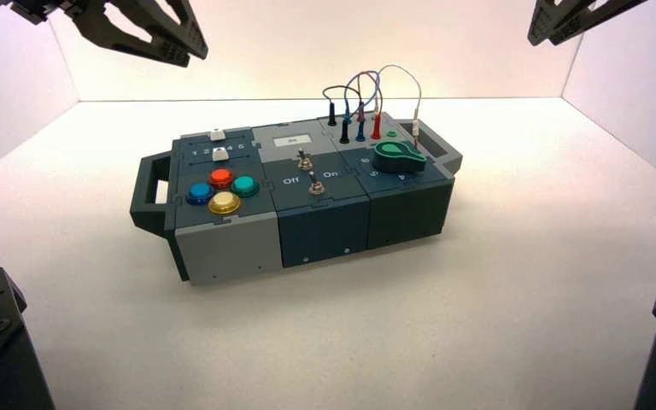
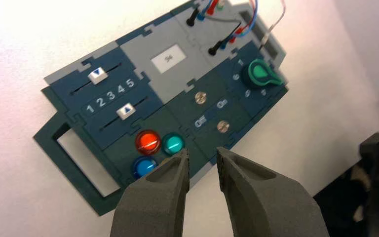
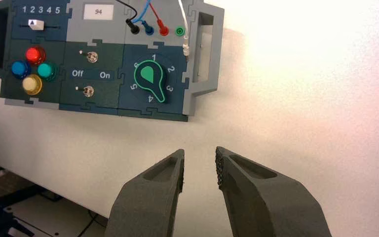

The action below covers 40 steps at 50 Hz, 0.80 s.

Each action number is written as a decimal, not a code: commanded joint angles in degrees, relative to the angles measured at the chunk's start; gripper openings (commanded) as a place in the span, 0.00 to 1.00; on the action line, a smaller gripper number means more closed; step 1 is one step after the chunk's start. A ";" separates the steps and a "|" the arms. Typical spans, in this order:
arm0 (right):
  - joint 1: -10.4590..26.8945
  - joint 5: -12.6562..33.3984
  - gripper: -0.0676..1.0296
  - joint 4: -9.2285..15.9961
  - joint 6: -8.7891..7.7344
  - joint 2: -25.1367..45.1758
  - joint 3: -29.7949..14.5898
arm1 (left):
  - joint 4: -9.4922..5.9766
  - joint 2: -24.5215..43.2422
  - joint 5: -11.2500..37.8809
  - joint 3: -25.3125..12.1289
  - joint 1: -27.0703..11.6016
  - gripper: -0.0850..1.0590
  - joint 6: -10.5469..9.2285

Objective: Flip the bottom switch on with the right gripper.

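The bottom switch (image 1: 315,184) is the nearer of two small silver toggles on the box's dark middle panel, between the words Off and On. In the right wrist view the bottom switch (image 3: 89,91) leans toward Off. It also shows in the left wrist view, as the bottom switch (image 2: 222,127). My right gripper (image 3: 200,150) hangs open and holds nothing, high at the back right of the box and far from the switch; the high view shows the right gripper (image 1: 548,27) at its top right edge. My left gripper (image 2: 202,153) is open and holds nothing, high at the back left.
The second toggle (image 1: 305,160) stands just behind the bottom one. To the left sit several coloured push buttons (image 1: 220,190) and two sliders (image 1: 218,143). To the right are a green knob (image 1: 399,156) and plugged wires (image 1: 360,107). The box has a handle (image 1: 149,195) at each end.
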 commanded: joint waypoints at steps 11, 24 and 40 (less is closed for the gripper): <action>-0.09 -0.18 0.39 0.26 0.26 -0.62 -0.44 | 1.41 0.09 0.18 -1.85 0.62 0.36 -0.09; -0.09 -0.18 0.39 0.26 0.26 -1.93 -0.09 | 1.41 0.09 0.53 -1.23 0.70 0.37 -0.53; 0.26 -0.18 0.39 2.55 -0.26 -1.93 -0.79 | 1.58 -0.18 4.48 2.20 9.93 0.41 -2.02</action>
